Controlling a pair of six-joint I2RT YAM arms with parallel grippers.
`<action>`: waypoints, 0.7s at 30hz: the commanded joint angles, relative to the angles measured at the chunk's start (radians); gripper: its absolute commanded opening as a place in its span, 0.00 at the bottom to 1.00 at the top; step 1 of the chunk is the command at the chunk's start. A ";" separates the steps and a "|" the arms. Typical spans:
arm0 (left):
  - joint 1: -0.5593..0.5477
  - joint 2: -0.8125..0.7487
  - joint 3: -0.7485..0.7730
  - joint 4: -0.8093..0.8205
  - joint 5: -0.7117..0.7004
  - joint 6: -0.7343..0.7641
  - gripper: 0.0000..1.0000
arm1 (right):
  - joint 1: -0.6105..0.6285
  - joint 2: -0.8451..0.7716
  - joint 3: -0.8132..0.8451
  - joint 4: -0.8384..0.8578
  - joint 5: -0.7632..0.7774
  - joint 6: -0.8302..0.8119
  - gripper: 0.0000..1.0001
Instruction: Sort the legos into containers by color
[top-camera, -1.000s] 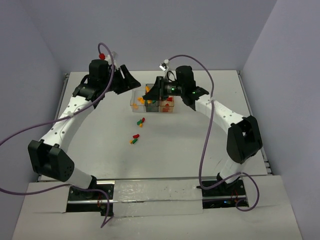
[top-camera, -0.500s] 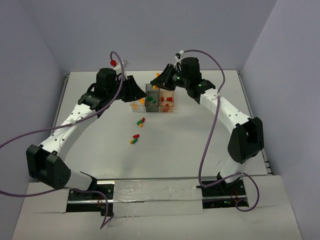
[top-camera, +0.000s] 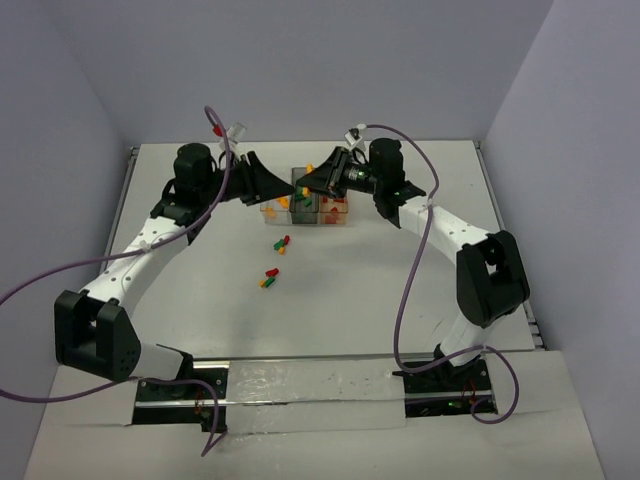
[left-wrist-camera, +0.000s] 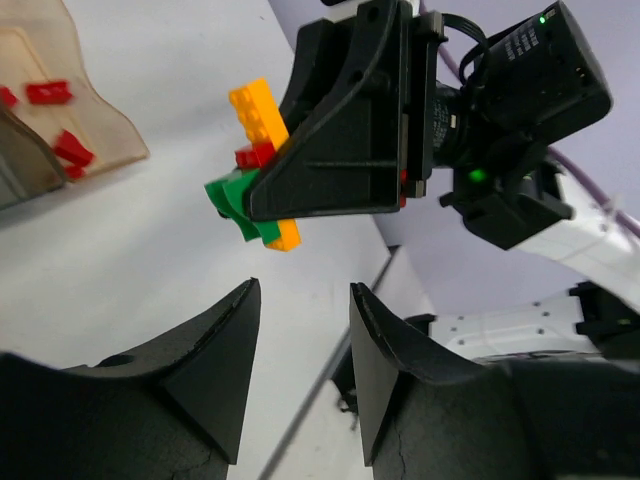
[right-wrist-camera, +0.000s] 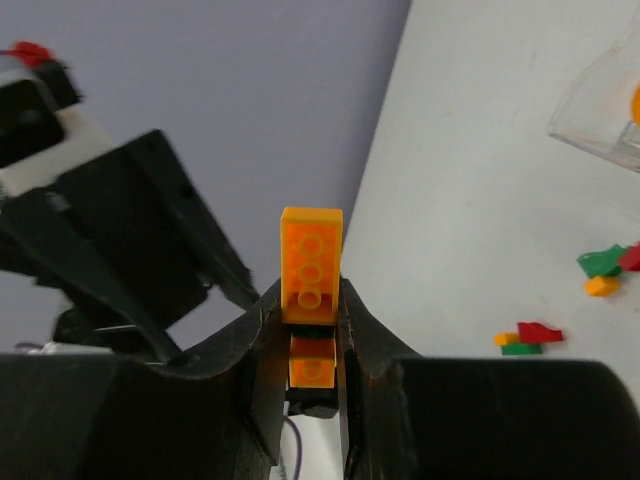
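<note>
My right gripper is shut on a small stack of legos: an orange brick sticks out between its fingers, and the left wrist view shows orange, red and green pieces joined together. It hangs over the row of containers. The clear bin holds orange, the dark bin green, and the amber bin red bricks. My left gripper is open and empty, just left of the right gripper, facing it.
Two small clusters of loose legos lie on the table in front of the bins; they also show in the right wrist view. Walls enclose the table at the back and sides.
</note>
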 joint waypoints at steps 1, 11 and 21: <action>0.004 -0.035 -0.059 0.276 0.084 -0.224 0.51 | -0.009 -0.035 -0.044 0.343 -0.055 0.229 0.00; -0.002 -0.002 -0.047 0.306 0.045 -0.266 0.52 | -0.004 -0.043 -0.059 0.414 -0.070 0.266 0.00; -0.016 0.017 -0.031 0.306 0.030 -0.284 0.54 | 0.017 -0.046 -0.050 0.416 -0.077 0.255 0.00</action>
